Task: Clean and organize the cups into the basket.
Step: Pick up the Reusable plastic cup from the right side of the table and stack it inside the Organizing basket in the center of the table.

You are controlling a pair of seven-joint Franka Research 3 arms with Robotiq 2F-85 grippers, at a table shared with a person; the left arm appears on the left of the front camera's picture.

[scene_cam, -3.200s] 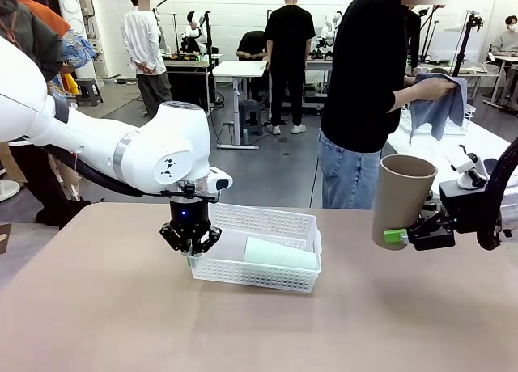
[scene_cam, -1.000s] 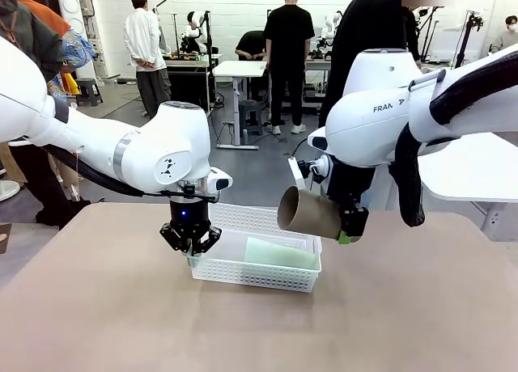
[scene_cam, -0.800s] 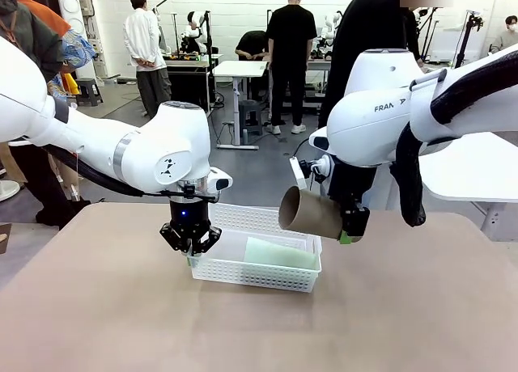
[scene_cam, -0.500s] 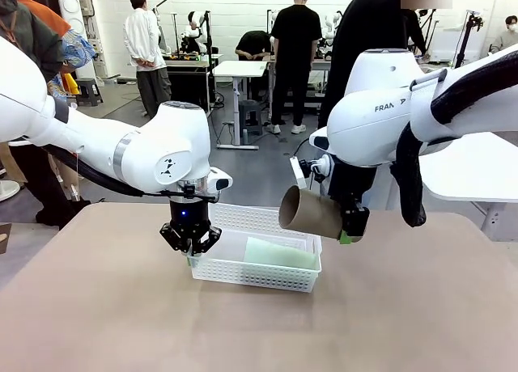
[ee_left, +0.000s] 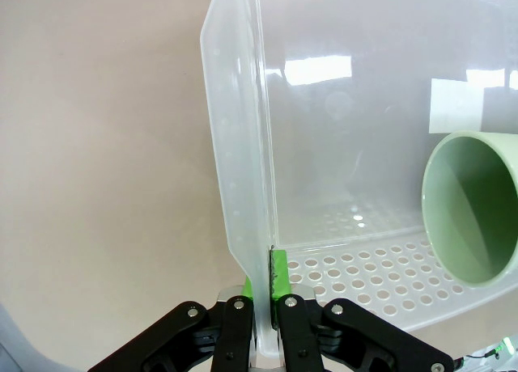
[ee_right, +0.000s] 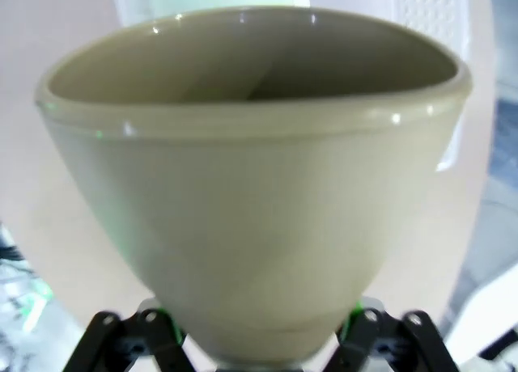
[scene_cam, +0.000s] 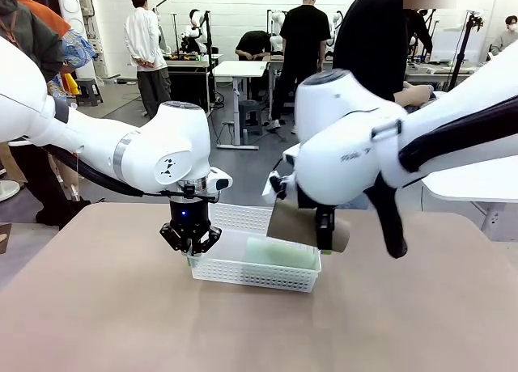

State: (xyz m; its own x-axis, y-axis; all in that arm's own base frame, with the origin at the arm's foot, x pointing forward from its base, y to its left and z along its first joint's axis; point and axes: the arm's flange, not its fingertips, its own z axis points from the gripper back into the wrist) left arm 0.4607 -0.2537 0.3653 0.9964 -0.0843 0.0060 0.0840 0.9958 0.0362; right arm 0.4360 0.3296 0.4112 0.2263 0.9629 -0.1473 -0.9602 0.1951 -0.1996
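The basket's (scene_cam: 243, 273) left wall is clamped by the left gripper (scene_cam: 192, 255). Above its right end, a tan cup (scene_cam: 295, 225) is gripped by the right gripper (scene_cam: 325, 230). The arm's lettering (scene_cam: 356, 155) is seen upright.

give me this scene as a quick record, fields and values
left gripper: shut on the basket's left end wall
right gripper: holds the tan cup on its side, raised near the basket's right end
basket: white, on the table
mint cup: lying on its side inside the basket
person: standing at far side
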